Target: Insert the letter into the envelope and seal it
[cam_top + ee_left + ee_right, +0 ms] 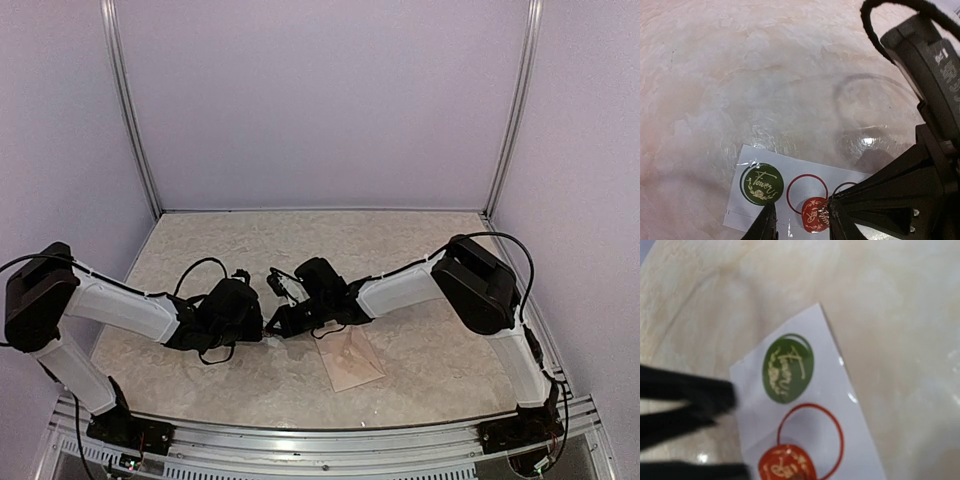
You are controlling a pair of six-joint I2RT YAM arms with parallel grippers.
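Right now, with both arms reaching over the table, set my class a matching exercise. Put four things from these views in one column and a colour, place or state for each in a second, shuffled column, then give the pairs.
Column A
1. green sticker
2. red sticker
3. envelope
4. sticker strip

Column B
a. pale pink, lying on the table toward its near edge
b. white, carrying the round stickers
c. lying flat near the strip's end
d. shifted partly off its red ring

Pairs: 1-c, 2-d, 3-a, 4-b
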